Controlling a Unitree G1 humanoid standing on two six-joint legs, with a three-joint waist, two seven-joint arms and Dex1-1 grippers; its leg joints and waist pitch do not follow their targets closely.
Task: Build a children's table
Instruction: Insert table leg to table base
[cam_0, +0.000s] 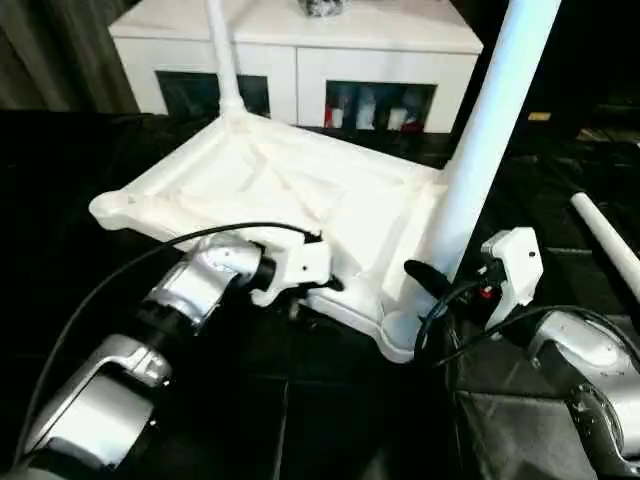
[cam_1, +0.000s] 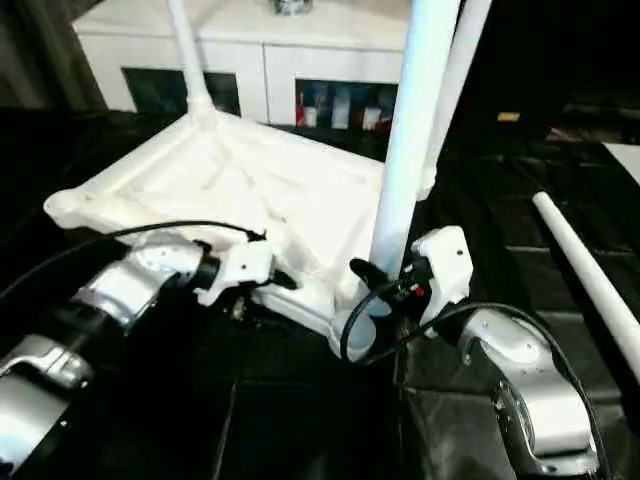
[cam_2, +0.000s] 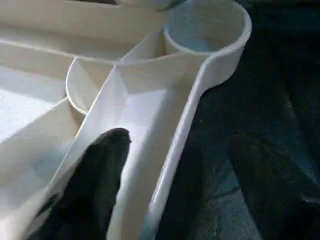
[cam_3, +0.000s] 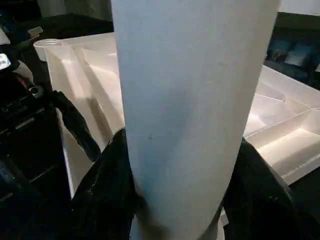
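Evidently light, stiff, slick plastic: tabletop (cam_0: 290, 190) lies underside-up on the dark floor before the cabinet (cam_0: 300, 45), right gripper (cam_3: 180, 200) jaws clamped round the upright leg (cam_0: 480, 150) low down, the best hold, left gripper (cam_2: 165, 185) jaws released astride the rim.

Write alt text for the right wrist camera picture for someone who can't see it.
A thick white table leg stands upright between the right claw's two black fingers, which press against it from both sides. Behind it lies the ribbed underside of the white tabletop on a dark floor.
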